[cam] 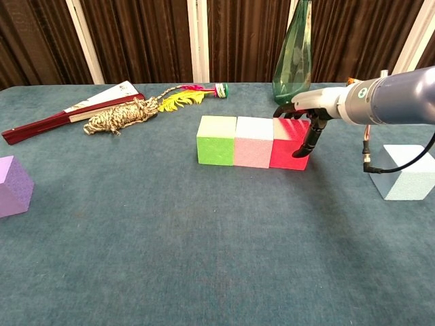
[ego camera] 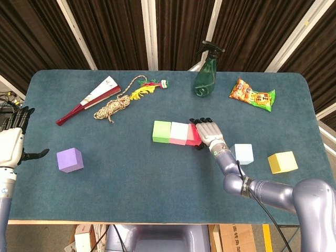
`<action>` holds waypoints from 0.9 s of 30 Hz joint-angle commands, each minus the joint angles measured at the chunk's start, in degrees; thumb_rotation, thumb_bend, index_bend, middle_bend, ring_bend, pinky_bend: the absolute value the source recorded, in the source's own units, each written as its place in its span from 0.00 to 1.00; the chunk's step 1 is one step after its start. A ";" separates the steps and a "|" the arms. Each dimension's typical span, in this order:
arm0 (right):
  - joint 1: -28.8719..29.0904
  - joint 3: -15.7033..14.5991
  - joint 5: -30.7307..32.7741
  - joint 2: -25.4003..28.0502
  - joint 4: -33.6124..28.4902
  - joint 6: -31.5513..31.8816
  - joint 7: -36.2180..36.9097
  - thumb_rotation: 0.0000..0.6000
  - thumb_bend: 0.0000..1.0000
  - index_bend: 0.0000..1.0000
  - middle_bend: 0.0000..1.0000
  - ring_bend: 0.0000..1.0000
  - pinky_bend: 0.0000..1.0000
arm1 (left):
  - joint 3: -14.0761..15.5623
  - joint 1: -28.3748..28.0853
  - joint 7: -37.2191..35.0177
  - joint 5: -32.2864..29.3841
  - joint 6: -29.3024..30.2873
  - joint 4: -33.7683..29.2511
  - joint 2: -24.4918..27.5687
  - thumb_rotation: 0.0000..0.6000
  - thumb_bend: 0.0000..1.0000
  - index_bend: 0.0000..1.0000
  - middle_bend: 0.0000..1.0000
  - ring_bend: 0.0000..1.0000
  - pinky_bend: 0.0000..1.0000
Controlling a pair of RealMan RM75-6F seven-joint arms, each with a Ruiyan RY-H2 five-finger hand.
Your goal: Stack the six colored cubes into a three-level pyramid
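Three cubes in a row at frame centre.
Right hand (ego camera: pixel 209 132) rests over the red cube (cam: pixel 288 144), fingers (cam: pixel 307 141) at its far side, thumb at its near face; green cube (ego camera: pixel 161 131) and pink cube (ego camera: pixel 179 133) adjoin leftward.

Table (ego camera: pixel 157 178), teal cloth top. On it: green cube (ego camera: pixel 161 131), pink cube (ego camera: pixel 179 133), red cube (ego camera: pixel 192 135) touching in a row mid-table. Purple cube (ego camera: pixel 70 159) near my left edge; light blue cube (ego camera: pixel 243 154) and yellow cube (ego camera: pixel 282 162) on my right. Far side: folded fan (ego camera: pixel 89 98), rope bundle (ego camera: pixel 113 107), feather toy (ego camera: pixel 147 86), green spray bottle (ego camera: pixel 206 77), snack bag (ego camera: pixel 252 95).
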 commanded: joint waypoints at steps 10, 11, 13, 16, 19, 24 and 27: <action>-0.46 0.04 0.04 1.38 -3.01 1.92 0.19 1.00 0.30 0.00 0.00 0.00 0.00 | -0.05 0.12 -0.30 0.19 0.09 -0.23 0.19 1.00 0.13 0.00 0.00 0.01 0.08; -0.67 0.10 -0.10 1.76 -3.83 2.62 0.25 1.00 0.30 0.00 0.00 0.00 0.00 | -0.05 0.14 -0.38 0.25 0.09 -0.30 0.24 1.00 0.13 0.00 0.00 0.01 0.08; -1.27 0.16 -0.53 2.72 -5.67 4.40 0.34 1.00 0.30 0.00 0.00 0.00 0.00 | -0.07 0.20 -0.53 0.39 0.12 -0.40 0.38 1.00 0.13 0.00 0.00 0.01 0.08; -2.31 -0.10 -1.74 3.96 -8.28 7.41 0.09 1.00 0.30 0.00 0.00 0.00 0.00 | -0.04 0.31 -0.79 0.62 0.11 -0.58 0.56 1.00 0.13 0.00 0.00 0.01 0.08; -3.62 -0.57 -3.07 5.22 -10.85 10.44 -0.16 1.00 0.30 0.00 0.00 0.00 0.00 | -0.02 0.42 -1.07 0.96 0.15 -0.87 0.75 1.00 0.13 0.00 0.00 0.01 0.08; -5.87 -1.65 -4.27 7.79 -15.54 13.58 -0.75 1.00 0.30 0.00 0.00 0.00 0.00 | 0.06 0.66 -1.46 1.73 0.33 -1.45 1.10 1.00 0.13 0.00 0.00 0.01 0.08; -6.72 -1.65 -4.36 8.71 -16.97 13.78 -0.52 1.00 0.30 0.00 0.00 0.00 0.00 | 0.21 0.71 -1.44 2.23 0.36 -1.78 1.17 1.00 0.13 0.00 0.00 0.01 0.08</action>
